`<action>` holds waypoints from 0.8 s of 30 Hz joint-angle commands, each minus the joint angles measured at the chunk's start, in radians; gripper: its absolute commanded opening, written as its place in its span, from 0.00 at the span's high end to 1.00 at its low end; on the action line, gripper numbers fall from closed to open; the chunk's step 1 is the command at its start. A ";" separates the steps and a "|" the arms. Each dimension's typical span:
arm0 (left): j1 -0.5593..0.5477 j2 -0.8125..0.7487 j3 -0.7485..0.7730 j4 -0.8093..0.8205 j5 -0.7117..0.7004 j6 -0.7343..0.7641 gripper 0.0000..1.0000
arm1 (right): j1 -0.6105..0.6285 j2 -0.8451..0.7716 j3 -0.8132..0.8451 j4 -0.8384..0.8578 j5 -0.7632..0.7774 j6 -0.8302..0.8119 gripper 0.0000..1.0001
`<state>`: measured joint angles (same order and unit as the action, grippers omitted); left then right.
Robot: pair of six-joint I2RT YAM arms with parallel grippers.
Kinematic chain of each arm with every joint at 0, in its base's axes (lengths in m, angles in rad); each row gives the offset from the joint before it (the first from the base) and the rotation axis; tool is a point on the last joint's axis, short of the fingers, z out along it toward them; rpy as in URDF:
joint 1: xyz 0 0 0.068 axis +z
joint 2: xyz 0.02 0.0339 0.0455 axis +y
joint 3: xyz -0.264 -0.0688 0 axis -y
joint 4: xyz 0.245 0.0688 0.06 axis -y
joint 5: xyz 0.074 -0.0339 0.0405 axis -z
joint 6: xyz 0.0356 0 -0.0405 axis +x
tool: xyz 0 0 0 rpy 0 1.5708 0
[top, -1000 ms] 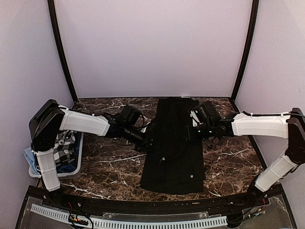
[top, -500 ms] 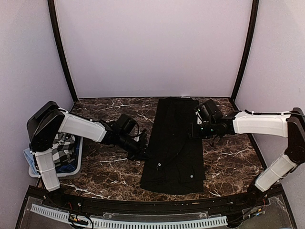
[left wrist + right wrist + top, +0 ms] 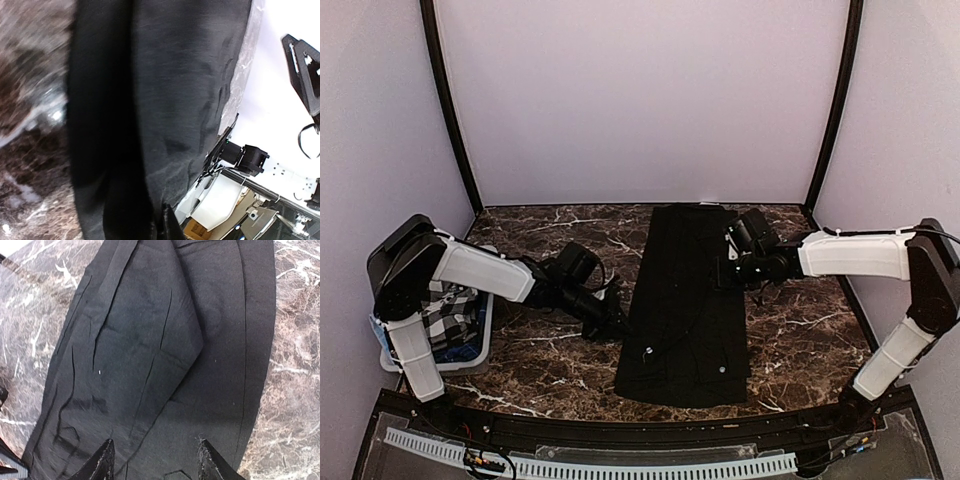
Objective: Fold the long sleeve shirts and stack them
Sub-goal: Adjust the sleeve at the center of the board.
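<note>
Matt cloth shirt (image 3: 685, 300), glossy marble tbl (image 3: 550, 225)

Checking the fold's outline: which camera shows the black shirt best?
Top external: the black shirt shows end to end, a long narrow strip. The right wrist view shows only a creased part; the left wrist view, a close, blurred stretch.

I read left arm (image 3: 480, 270) reaching low and inward, elbow bent | left gripper (image 3: 612, 323) jaws pressed together | right arm (image 3: 850, 255) stretched inward, forearm near level | right gripper (image 3: 155, 456) jaws standing apart, about half spread
</note>
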<state>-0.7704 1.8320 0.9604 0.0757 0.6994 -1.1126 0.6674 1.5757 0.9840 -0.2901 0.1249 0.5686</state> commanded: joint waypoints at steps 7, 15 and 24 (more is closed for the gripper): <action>0.006 -0.031 0.078 -0.215 -0.108 0.166 0.71 | -0.138 0.071 0.043 0.160 -0.117 0.071 0.51; 0.001 -0.040 0.079 -0.185 0.035 0.260 0.45 | -0.141 0.122 0.080 0.169 -0.187 0.049 0.53; -0.010 -0.022 0.107 -0.105 0.122 0.317 0.26 | -0.041 0.048 -0.015 0.230 -0.201 0.006 0.51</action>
<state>-0.7727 1.8320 1.0309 -0.0753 0.7544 -0.8436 0.5621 1.6646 0.9909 -0.1234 -0.0525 0.6067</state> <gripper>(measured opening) 0.735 0.490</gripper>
